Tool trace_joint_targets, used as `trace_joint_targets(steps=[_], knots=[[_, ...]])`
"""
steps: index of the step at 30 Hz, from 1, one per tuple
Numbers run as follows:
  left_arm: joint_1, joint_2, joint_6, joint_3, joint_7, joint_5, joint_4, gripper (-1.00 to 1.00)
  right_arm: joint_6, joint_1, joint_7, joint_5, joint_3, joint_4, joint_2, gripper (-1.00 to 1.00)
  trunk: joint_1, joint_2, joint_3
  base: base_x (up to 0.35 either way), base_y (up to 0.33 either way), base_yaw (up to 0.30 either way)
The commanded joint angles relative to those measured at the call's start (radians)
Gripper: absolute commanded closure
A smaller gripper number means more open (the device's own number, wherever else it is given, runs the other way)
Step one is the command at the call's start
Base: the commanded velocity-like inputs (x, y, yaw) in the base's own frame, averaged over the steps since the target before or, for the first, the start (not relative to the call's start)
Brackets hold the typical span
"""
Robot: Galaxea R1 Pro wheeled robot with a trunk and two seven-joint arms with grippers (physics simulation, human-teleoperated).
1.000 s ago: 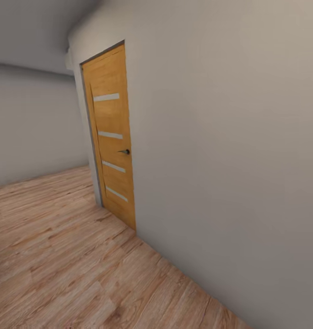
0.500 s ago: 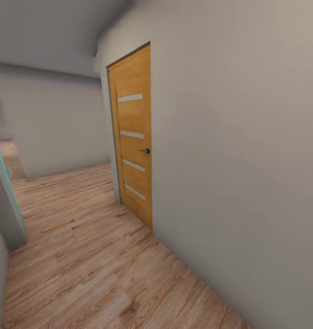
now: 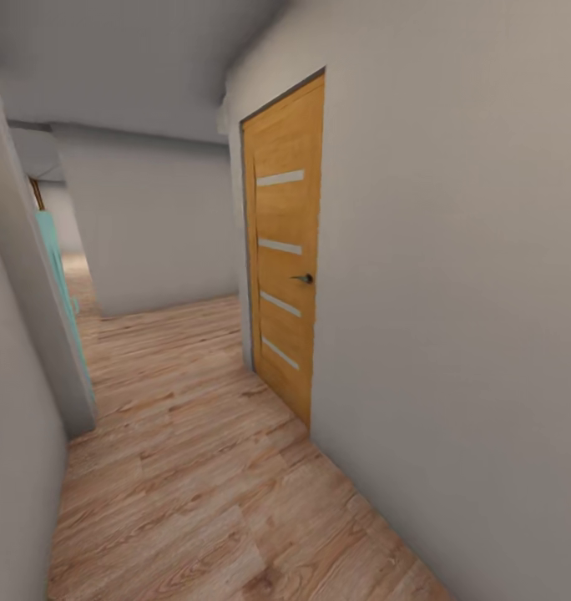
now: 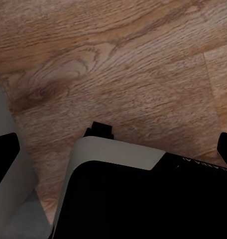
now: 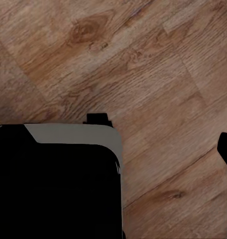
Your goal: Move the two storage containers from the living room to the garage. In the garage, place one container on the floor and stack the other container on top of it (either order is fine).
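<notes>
Left gripper: in the left wrist view only dark finger tips show at the picture's edges, one [image 4: 5, 159] on one side and a sliver on the other; whether the jaws stand wide or narrow cannot be told, and nothing is seen between them.
Right gripper: in the right wrist view a single dark finger tip [image 5: 226, 149] shows at the edge; its spread cannot be told.
Robot base: a black body with a light grey rounded corner [image 4: 116, 152] lies below the left wrist camera, and the same kind of black-and-grey corner [image 5: 76, 134] lies below the right one, both over the planks.
Wood-plank floor: light brown boards [image 3: 194, 484] run the length of a narrow corridor, past the wooden door and on toward the far wall.
Wooden door: an orange-brown door [image 3: 287, 250] with four pale horizontal strips and a small dark handle [image 3: 303, 278], shut, set in the grey wall [image 3: 461, 292].
Opposite the wooden door: a grey wall edge with a teal panel [image 3: 58, 284] just behind it.
Beyond the wooden door: a plain grey far wall [image 3: 152, 217], with the floor going on through an opening at its left.
</notes>
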Motion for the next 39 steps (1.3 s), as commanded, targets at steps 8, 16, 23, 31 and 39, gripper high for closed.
trace_joint_targets(steps=[8,16,23,31,39], knots=[[-0.001,0.0,-0.002,-0.009,0.003,0.008,0.0,-1.0,-0.005,-0.001,-0.002,-0.009,0.009,0.002,0.0,-1.0,0.001,-0.001,-0.001,0.311,0.0,0.29],[-0.001,0.001,-0.002,-0.009,0.003,0.008,0.0,-1.0,-0.005,-0.001,-0.002,-0.009,0.009,0.003,0.0,-1.0,0.001,-0.001,-0.001,0.311,0.0,0.29],[-0.001,0.0,-0.002,-0.009,0.003,0.008,0.0,-1.0,-0.005,-0.001,-0.002,-0.009,0.01,0.002,0.0,-1.0,0.001,-0.001,-0.001,0.312,0.0,0.266],[-0.001,0.0,-0.002,-0.009,0.004,0.009,0.0,-1.0,-0.005,-0.001,0.004,-0.007,0.011,0.003,-0.001,-1.0,0.001,-0.001,-0.001,0.312,0.0,0.042],[-0.001,0.001,-0.002,-0.009,0.004,0.01,0.001,-1.0,-0.003,-0.001,0.003,-0.006,0.013,0.002,-0.002,-1.0,0.001,-0.001,-0.001,0.314,0.0,0.001]])
